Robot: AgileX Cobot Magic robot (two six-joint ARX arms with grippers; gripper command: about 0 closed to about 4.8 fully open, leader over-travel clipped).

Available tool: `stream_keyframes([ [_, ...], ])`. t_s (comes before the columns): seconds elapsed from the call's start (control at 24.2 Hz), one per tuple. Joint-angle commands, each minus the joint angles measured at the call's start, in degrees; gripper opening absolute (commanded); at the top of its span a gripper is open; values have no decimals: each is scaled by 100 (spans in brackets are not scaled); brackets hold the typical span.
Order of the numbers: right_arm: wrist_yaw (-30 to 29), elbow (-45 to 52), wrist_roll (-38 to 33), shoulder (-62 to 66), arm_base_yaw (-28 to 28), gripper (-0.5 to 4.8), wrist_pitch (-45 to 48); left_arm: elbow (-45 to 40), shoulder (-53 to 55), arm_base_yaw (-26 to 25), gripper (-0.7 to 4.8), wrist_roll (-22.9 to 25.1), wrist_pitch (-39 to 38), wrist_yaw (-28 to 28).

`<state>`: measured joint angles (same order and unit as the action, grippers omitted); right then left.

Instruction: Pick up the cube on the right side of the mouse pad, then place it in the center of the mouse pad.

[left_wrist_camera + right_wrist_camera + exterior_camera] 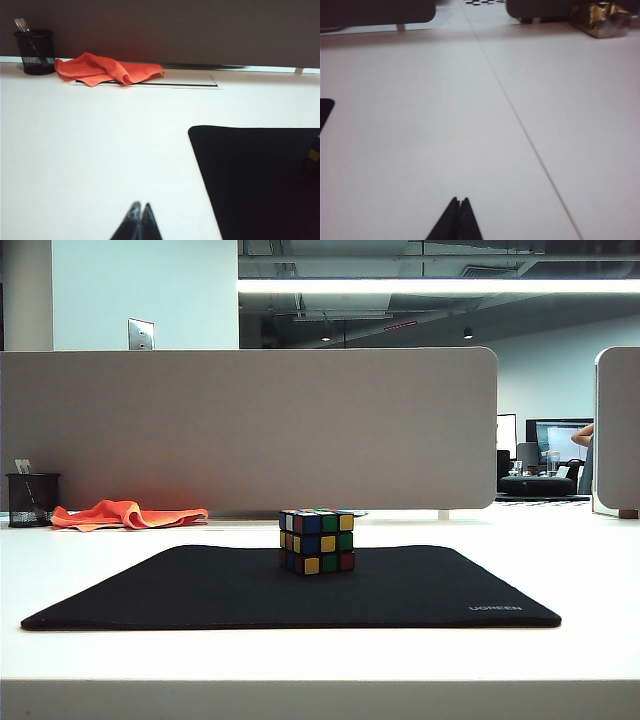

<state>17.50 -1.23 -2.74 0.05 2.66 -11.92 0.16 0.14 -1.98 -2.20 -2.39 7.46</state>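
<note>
The cube [316, 541], black-edged with blue, yellow, green and red stickers, stands on the black mouse pad [200, 590] around its middle, a little toward the far edge. Neither arm shows in the exterior view. My left gripper [140, 205] is shut and empty over the white table, beside the mouse pad [250, 180]; a sliver of the cube [315, 155] shows at that frame's border. My right gripper [459, 200] is also shut and empty over bare table, with only a corner of the mouse pad [325, 111] in its view.
An orange cloth [125, 514] and a black mesh pen cup [32, 499] sit at the back left against the grey partition [250, 430]. A gold-wrapped object [600, 19] lies far off in the right wrist view. A table seam [520, 125] runs across the white top.
</note>
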Motion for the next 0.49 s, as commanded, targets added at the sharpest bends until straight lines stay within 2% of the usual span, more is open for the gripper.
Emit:
stream_keyframes([
  [0.04, -4, 28, -20, -13, -116, 0, 151, 22, 2, 26, -6, 22, 72, 31],
  [0.49, -7, 116, -17, -13, -170, 0, 417, 22, 2, 28, -5, 22, 74, 28],
])
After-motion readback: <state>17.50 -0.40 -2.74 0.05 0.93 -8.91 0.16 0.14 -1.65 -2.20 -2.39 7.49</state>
